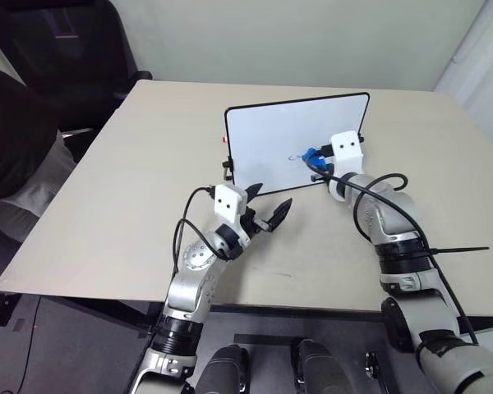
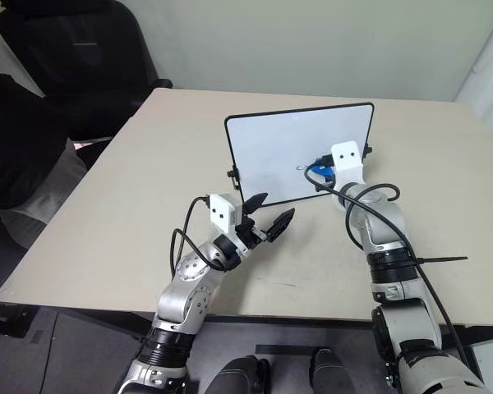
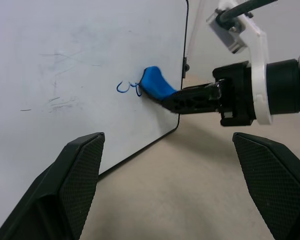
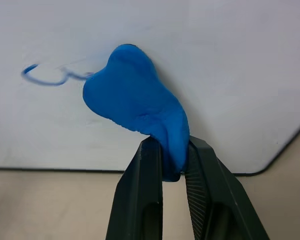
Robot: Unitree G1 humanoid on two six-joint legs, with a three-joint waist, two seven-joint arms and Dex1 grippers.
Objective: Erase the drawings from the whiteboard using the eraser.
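The right hand [image 4: 172,165] pinches the eraser [image 4: 135,105] against the whiteboard [image 1: 271,139], touching the drawings [image 4: 52,75] — press flat and sweep across them; the left hand [image 1: 267,209] hangs open — empty.

whiteboard [image 1: 287,135] upright on beige table [image 1: 107,213]

Even, soft indoor light falls across the table [image 1: 107,189], with no hard shadows; only faint shading lies on it beneath the arms. The whiteboard [image 1: 271,135] reads pale grey-blue, without glare, in both head views. In the left wrist view the board's face shows faint smudges and the left gripper [image 3: 175,185] looms dark at close range. In the right wrist view the eraser [image 4: 135,105] is evenly lit and fairly sharp, while the drawings [image 4: 50,75] beside it look soft and slightly blurred.
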